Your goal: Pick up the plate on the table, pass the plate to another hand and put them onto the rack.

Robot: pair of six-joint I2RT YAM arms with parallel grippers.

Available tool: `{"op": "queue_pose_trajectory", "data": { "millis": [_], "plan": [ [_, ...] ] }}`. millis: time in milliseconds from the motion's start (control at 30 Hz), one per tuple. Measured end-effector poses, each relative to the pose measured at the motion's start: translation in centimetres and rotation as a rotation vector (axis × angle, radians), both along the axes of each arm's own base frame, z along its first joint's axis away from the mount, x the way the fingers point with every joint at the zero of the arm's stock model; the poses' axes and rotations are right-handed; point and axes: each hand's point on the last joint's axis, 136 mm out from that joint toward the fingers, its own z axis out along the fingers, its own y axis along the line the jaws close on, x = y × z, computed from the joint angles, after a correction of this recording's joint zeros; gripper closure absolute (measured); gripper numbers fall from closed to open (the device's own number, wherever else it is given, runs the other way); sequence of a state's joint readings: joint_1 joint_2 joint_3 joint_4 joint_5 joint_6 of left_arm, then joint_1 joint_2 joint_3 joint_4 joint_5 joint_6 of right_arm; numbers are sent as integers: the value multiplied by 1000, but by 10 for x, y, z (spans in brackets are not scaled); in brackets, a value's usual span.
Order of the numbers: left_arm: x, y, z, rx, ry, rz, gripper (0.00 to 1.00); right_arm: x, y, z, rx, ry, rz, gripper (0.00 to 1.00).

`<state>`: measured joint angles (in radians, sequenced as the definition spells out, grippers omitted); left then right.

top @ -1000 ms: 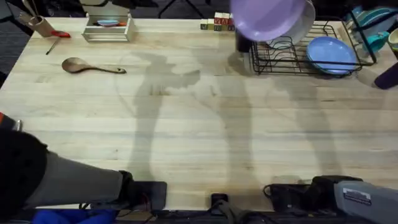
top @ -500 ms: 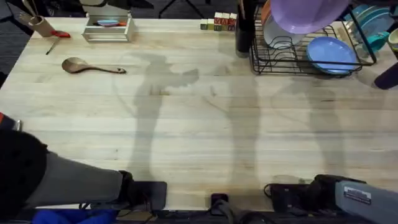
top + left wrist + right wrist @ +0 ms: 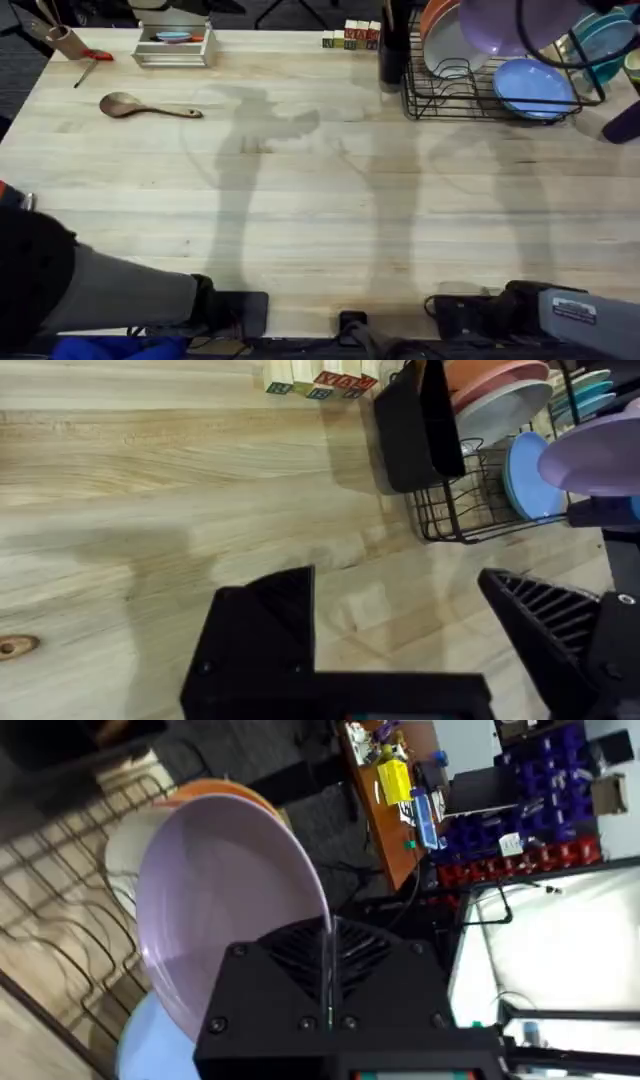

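The right gripper point(image 3: 330, 982) is clamping the purple plate point(image 3: 225, 905) by its rim, hovering over the black rack point(image 3: 470, 95) — tilting it upright between free prongs should seat it. The left gripper point(image 3: 420, 630) is sitting open.

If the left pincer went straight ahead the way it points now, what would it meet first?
Probably bare table: the open left pincer holds nothing, and wood lies ahead. The black rack sits off to one side, though depth is hard to judge.
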<state>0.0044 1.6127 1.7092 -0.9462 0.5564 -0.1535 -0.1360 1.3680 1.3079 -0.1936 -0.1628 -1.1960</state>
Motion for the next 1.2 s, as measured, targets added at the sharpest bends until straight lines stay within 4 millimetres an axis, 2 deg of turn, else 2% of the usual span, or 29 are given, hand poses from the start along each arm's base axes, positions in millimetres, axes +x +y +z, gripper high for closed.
{"op": "queue_pose_trajectory", "data": {
  "millis": [267,433,667,867,1033,1200],
  "plan": [
    [0,0,0,0,0,0,7,19,-4,-40,-137,81,49,973],
    [0,0,0,0,0,0,7,34,-5,-47,-221,56,79,974],
    [0,0,0,0,0,0,7,42,16,-64,-313,76,167,973],
    [0,0,0,0,0,0,7,42,38,-81,-361,114,244,973],
    [0,0,0,0,0,0,7,30,40,-100,-388,200,285,973],
    [0,0,0,0,0,0,7,30,39,-101,-418,198,300,974]
  ]
}}
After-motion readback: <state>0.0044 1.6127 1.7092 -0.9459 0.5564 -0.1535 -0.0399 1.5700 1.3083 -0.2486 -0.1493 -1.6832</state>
